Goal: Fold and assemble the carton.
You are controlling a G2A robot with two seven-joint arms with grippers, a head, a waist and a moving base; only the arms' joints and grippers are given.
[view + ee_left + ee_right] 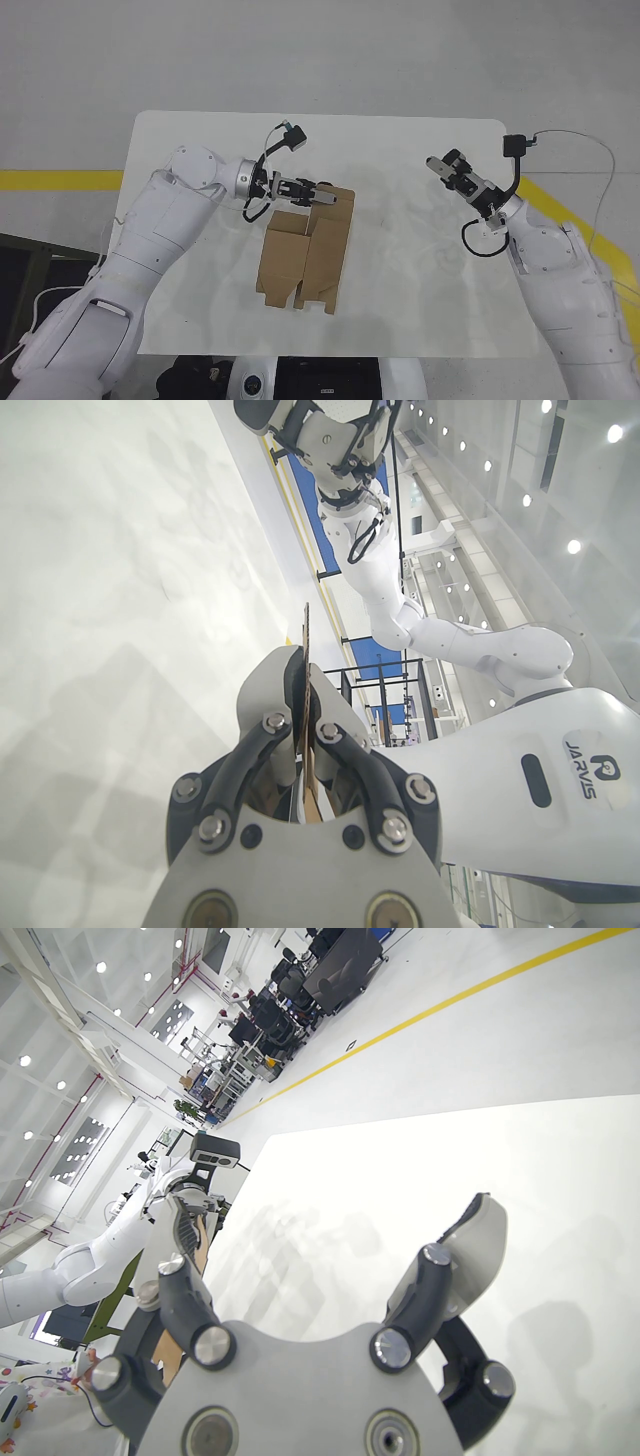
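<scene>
I have the left gripper [320,191] clamped on the carton [305,250] mid-frame; right gripper [443,161] hangs open, upper right.

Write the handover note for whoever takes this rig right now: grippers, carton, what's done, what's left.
Left gripper: shut on the far end of the carton, fingers pinching the cardboard edge.
Right gripper: open, holding nothing, over the right side of the table, apart from the carton.
Carton: unassembled, lying mostly flat mid-table.
Done: one edge gripped.
Left: open it up, fold the flaps, assemble.
</scene>
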